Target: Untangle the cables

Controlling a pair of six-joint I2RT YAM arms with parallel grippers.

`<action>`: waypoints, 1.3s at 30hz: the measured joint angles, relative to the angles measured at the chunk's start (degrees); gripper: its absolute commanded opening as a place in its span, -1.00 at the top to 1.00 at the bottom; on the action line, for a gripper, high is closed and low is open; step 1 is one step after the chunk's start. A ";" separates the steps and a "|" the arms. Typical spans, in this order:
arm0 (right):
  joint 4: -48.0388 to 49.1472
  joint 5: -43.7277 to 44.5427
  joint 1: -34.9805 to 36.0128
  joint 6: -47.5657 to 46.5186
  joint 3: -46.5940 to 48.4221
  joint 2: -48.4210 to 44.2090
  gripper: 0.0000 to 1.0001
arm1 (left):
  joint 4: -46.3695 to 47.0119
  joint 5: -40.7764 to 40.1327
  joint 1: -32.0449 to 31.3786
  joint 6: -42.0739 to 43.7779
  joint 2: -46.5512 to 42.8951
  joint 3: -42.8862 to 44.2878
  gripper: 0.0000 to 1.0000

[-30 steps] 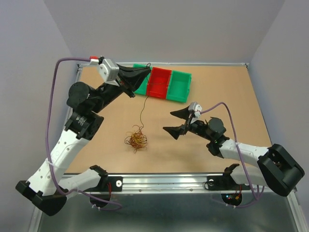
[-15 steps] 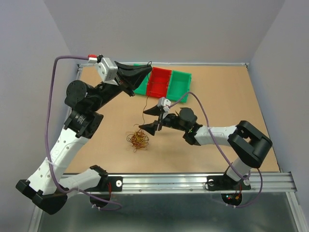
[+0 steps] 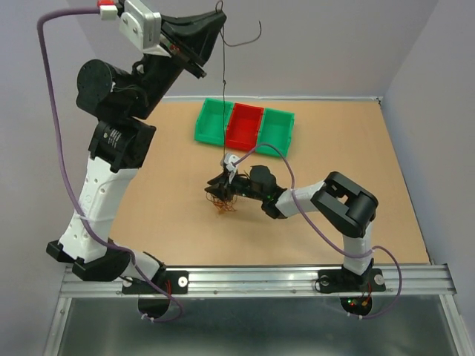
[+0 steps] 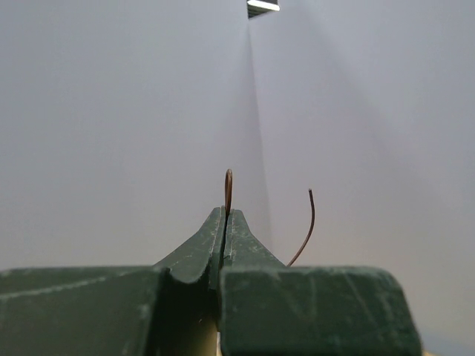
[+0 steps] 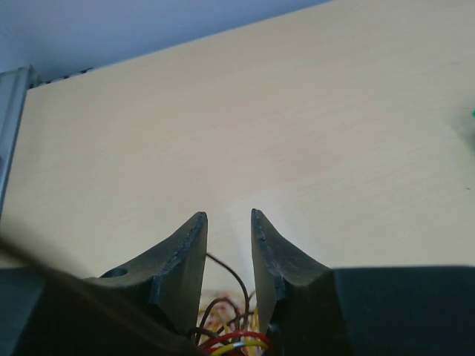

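Note:
The cables are a small tangle of thin orange, yellow, red and dark wire strands on the tan table. My left gripper is raised high above the table and shut on one dark strand, which runs straight down to the tangle. In the left wrist view the strand loops out of the closed left gripper. My right gripper sits low over the tangle. In the right wrist view red, yellow and brown wires bunch between the narrowly parted jaws of the right gripper.
Three bins stand in a row at the back of the table: a green bin, a red bin and a second green bin. A metal rail runs along the near edge. Grey walls surround the table.
My left arm has risen high, pulling the strand taut above the tangle. My right gripper has moved left onto the tangle and its jaws have narrowed around it.

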 measured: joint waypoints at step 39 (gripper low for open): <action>-0.83 18.27 -12.96 5.09 -35.63 -37.13 -0.85 | 22.10 -36.33 -0.02 20.48 -13.03 -13.29 1.00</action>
